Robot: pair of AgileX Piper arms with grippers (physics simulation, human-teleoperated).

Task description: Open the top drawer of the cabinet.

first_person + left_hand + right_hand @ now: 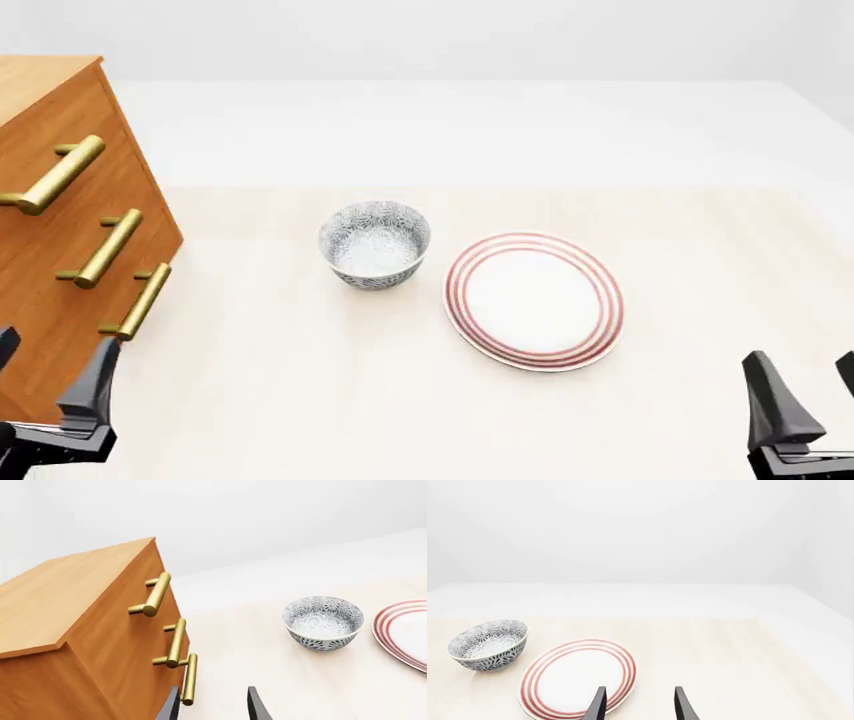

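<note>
The orange-brown cabinet stands at the table's far left, with three gold bar handles on its front. The top drawer sits flush with the two below, and its handle is the uppermost. In the left wrist view the cabinet fills one side, with the top drawer's handle above the other two. My left gripper is open and empty, low in front of the cabinet, below the lowest handle; it also shows in the left wrist view. My right gripper is open and empty at the near right.
A blue-patterned bowl stands mid-table, right of the cabinet. A white plate with red rings lies beside it. Both show in the right wrist view: the bowl and the plate, with my right gripper near the plate's edge.
</note>
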